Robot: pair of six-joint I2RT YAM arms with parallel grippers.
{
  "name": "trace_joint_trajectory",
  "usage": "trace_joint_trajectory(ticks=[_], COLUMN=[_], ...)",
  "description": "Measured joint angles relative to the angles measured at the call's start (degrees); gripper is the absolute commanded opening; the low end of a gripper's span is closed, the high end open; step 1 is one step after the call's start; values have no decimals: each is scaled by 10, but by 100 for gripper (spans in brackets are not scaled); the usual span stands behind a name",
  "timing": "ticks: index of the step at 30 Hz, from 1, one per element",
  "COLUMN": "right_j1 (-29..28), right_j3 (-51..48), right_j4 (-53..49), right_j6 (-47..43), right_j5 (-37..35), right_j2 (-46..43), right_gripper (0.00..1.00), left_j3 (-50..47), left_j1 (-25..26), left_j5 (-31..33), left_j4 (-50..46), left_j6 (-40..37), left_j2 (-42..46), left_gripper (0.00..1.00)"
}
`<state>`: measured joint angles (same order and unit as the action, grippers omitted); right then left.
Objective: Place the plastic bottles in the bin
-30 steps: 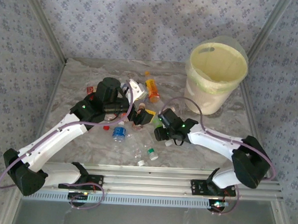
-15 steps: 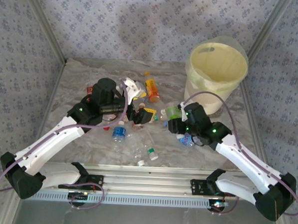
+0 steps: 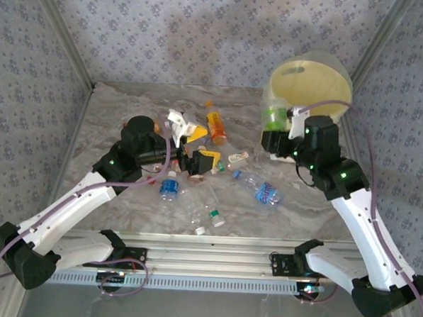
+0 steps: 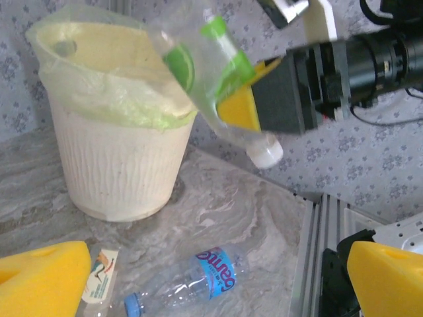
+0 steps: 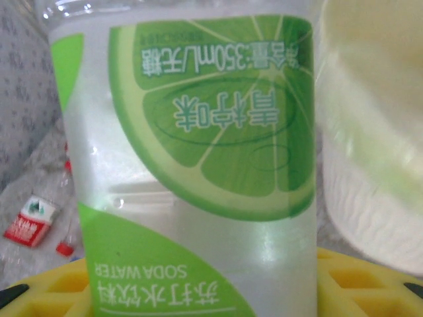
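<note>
Currently held: my right gripper (image 3: 275, 135) is closed across the green-label bottle (image 3: 274, 117), yellow pads on either side of its lower body.
Bottle's place: up in the air against the near-left rim of the bin (image 3: 341, 86); I cannot tell whether it is over the mouth yet.
Bottle's pose: tilted, white cap end pointing down in the left wrist view.
Weight, I judge: clear right through and seemingly empty, so very light.
Stiffness, I judge: thin-walled, so a hard squeeze would dent it and could pop it sideways.
Surface, I judge: the glossy lime-slice label is slick, and the foam pads are what give purchase.
Where to hold: mid-body on the straight labelled part, as I have it now, not on the tapering neck.
My other hand: left gripper (image 3: 201, 147) has its pads spread wide, nothing between them, high over the clutter mid-table.
Left to do: blue-label bottle (image 3: 263, 192) lies on its side on the table (image 3: 301, 216); an orange bottle (image 3: 215, 127) lies further back.
</note>
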<state>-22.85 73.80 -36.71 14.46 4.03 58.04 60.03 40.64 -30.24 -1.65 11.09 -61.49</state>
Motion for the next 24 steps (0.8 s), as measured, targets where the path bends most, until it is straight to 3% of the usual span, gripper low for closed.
trace_joint_trajectory(ticks=[15, 24], right_j1=[177, 216], right_j3=[228, 322], right_j4=[-27, -60], right_j6=[-34, -49], right_j5=[19, 18], right_j2=[198, 322], right_gripper=[55, 56], left_j3=[-12, -12], left_j1=[-50, -58], left_j5=[-51, -51], left_j4=[58, 61], left_j6=[52, 55], left_j2=[4, 17], left_gripper=[100, 100])
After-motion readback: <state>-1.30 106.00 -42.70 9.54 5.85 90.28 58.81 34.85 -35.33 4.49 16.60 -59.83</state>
